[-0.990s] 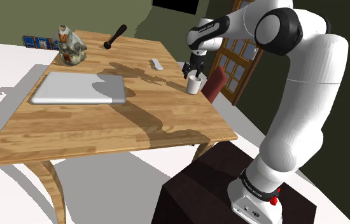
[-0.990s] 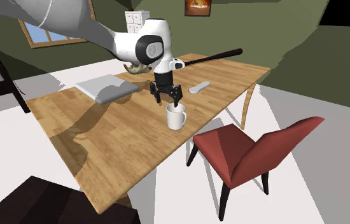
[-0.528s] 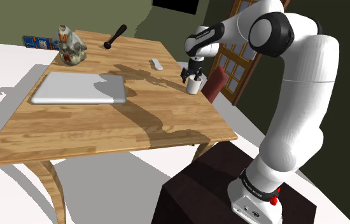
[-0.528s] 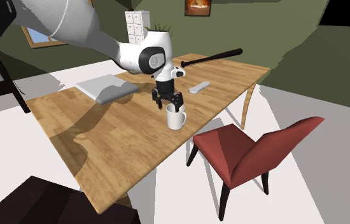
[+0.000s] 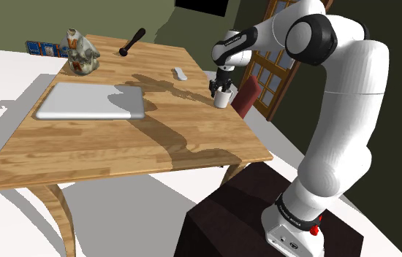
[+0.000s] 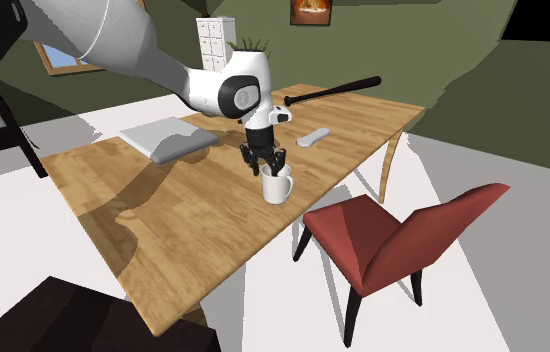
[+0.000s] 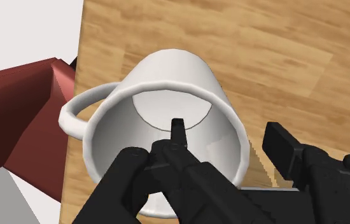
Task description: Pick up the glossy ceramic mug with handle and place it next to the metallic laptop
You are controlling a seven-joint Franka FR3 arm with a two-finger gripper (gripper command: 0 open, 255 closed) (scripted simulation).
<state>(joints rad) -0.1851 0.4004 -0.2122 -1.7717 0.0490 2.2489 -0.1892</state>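
Upper middle of the shoulder view, our parted black fingers (image 7: pixel 282 146) straddle the wall of the glossy white handled mug (image 5: pixel 224 98), ready to pinch it.

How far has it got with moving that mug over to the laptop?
Done: the tool is down at the mug, one finger inside it, one outside its wall. In hand: the grasp; a gap shows beside the outer finger, so the mug isn't clamped and stands on the table. Left: closing, lifting, carrying it across and setting it beside the laptop.
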